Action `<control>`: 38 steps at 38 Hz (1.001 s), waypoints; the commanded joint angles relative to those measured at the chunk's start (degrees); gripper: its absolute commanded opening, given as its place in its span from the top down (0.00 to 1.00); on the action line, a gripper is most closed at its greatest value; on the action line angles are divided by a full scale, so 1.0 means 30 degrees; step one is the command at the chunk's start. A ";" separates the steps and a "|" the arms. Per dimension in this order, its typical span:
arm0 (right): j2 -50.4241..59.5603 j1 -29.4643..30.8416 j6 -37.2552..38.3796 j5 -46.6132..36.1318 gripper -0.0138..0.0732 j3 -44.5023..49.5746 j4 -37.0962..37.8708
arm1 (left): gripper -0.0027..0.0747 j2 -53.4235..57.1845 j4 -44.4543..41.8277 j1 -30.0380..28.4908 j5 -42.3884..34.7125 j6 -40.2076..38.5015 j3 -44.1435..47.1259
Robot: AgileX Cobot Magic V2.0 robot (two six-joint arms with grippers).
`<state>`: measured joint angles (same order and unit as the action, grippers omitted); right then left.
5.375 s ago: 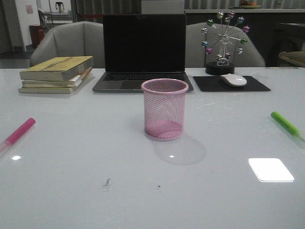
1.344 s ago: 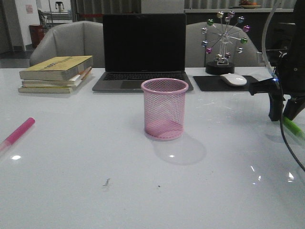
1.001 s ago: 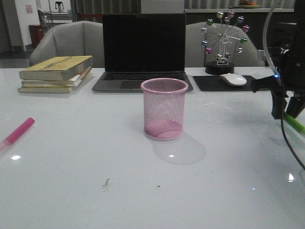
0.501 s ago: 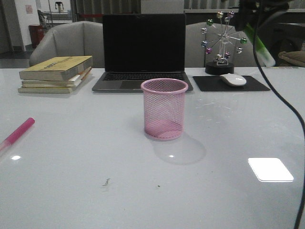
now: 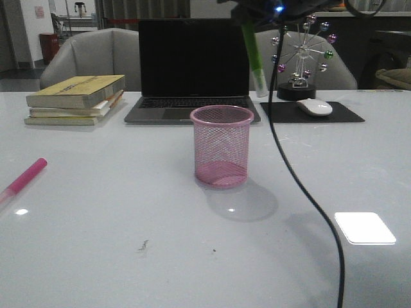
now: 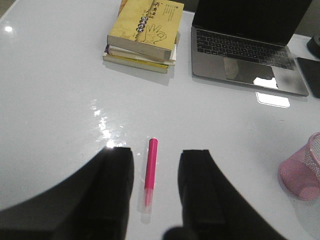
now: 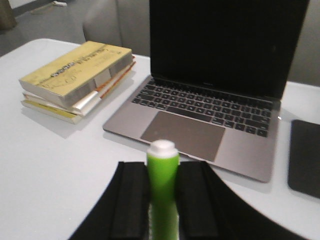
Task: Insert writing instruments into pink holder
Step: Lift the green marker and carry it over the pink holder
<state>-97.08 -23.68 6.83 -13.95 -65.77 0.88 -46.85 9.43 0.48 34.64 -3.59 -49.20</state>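
The pink holder (image 5: 221, 146) stands upright mid-table; its edge also shows in the left wrist view (image 6: 303, 167). The green marker (image 5: 252, 54) hangs almost vertical, high above and slightly right of the holder's rim, with my right gripper (image 5: 248, 14) shut on its upper end at the frame's top. In the right wrist view the fingers (image 7: 134, 200) press both sides of the green marker (image 7: 163, 182). The pink marker (image 5: 24, 177) lies on the table at the far left. My left gripper (image 6: 156, 152) hovers open above the pink marker (image 6: 150, 167), one finger to each side.
A laptop (image 5: 192, 70) stands open behind the holder, a stack of books (image 5: 76, 99) to its left. A mouse (image 5: 314, 107) on a black pad and a ferris-wheel ornament (image 5: 302, 58) are at the back right. The right arm's cable (image 5: 302, 192) droops over the table.
My right gripper closed on the green marker at the table's right edge, lifted it, and carried it left to above the holder. The pink marker and holder have not moved.
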 commanded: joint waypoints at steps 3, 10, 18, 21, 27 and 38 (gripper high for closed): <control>-0.0016 -0.0495 -0.0127 -0.4605 0.77 -0.0377 0.0061 | 0.57 0.0083 0.0216 -0.0060 -0.1476 -0.0035 -0.0570; -0.1568 -0.0626 -0.0127 -0.5177 0.77 -0.0377 0.0108 | 0.57 0.0083 0.0216 -0.0060 -0.1490 -0.0035 -0.0570; -0.2182 -0.0626 -0.0115 -0.3531 0.77 -0.0377 0.0108 | 0.57 0.0083 0.0216 -0.0060 -0.1490 -0.0035 -0.0570; -0.2182 -0.0626 -0.0115 -0.2771 0.71 -0.0377 0.0108 | 0.57 0.0083 0.0216 -0.0060 -0.1490 -0.0035 -0.0570; -0.2144 -0.0626 -0.0115 -0.2623 0.51 -0.0377 0.0108 | 0.57 0.0083 0.0216 -0.0060 -0.1490 -0.0035 -0.0570; 0.0289 -0.0564 -0.0288 -0.1841 0.49 -0.0495 0.0243 | 0.57 0.0083 0.0216 -0.0060 -0.1490 -0.0035 -0.0570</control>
<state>-102.12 -25.40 6.72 -15.14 -65.44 0.98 -46.85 9.43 0.48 34.58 -3.59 -49.20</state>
